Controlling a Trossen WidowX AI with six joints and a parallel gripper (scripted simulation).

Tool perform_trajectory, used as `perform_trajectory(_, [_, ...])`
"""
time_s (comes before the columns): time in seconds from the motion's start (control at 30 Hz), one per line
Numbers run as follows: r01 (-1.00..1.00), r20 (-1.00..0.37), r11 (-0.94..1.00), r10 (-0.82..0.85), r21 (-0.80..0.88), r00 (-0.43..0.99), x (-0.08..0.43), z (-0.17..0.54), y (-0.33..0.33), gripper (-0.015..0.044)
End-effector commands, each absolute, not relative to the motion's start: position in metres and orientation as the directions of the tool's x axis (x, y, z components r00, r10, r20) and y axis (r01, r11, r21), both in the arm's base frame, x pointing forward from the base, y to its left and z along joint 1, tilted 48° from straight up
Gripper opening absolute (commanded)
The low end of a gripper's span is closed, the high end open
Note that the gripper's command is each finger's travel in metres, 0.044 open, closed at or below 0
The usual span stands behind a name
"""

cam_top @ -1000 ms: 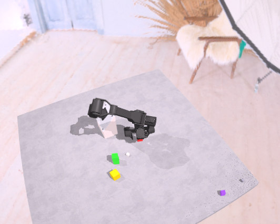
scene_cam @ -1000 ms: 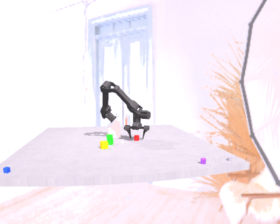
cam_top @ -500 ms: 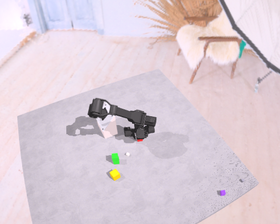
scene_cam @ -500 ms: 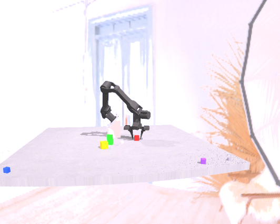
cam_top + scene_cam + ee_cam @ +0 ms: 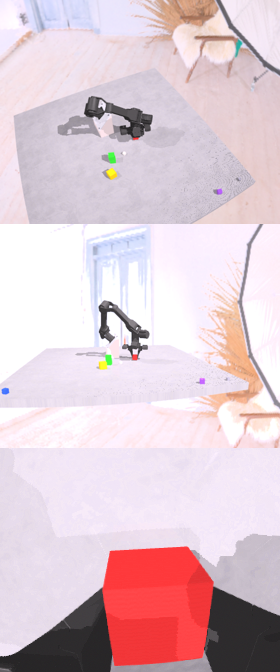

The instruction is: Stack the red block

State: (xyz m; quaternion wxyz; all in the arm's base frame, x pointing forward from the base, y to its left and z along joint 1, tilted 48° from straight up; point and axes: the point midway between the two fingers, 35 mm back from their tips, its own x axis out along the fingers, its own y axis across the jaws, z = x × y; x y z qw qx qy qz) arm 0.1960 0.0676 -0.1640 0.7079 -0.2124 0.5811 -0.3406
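from the top view, the arm bent low over the grey surface (image 5: 184, 158), its pincer (image 5: 135, 135) pointing down on the red block (image 5: 136, 138), of which only a sliver showed beneath the black wrist; the green tower (image 5: 111, 157) stood apart toward the near side, with a small white piece (image 5: 123, 153) just beside it and a yellow block (image 5: 111, 173) a little further on. to carry the step well, the lift looked best made straight up and high enough to pass above the tower before any sideways travel, approaching from the side away from the yellow block. how the fingers met the block could not be read from here, the wrist covering them. in the exterior view, the pincer (image 5: 135, 354) stood closed about the red block (image 5: 135, 357), which sat at or barely off the surface; whether it had left the surface could not be told. the green tower (image 5: 108, 359) rose upright near the yellow block (image 5: 102, 365), and its height against the block suggested a slow, level lowering and a release only once the red block sat flat. the tower partly overlapped the pale base of the arm, blurring its top edge. in the wrist view, the red block (image 5: 156, 604) filled the middle, pressed on both sides by the dark fingers, held firm and roughly centred; a slight turn of the block relative to the fingers looked worth minding at release. the tower lay out of this frame.
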Motion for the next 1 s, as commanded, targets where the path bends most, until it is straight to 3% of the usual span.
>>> perform_trajectory(0.0, [0.240, -0.686, 0.687, -0.721, -0.686, 0.099, 0.196, -0.153, 0.084, 0.0000])
perform_trajectory(0.6, [0.239, -0.689, 0.689, -0.718, -0.684, 0.097, 0.186, -0.091, 0.150, 0.0000])
perform_trajectory(0.97, [0.235, -0.695, 0.695, -0.712, -0.679, 0.097, 0.199, -0.079, 0.147, 0.0000])
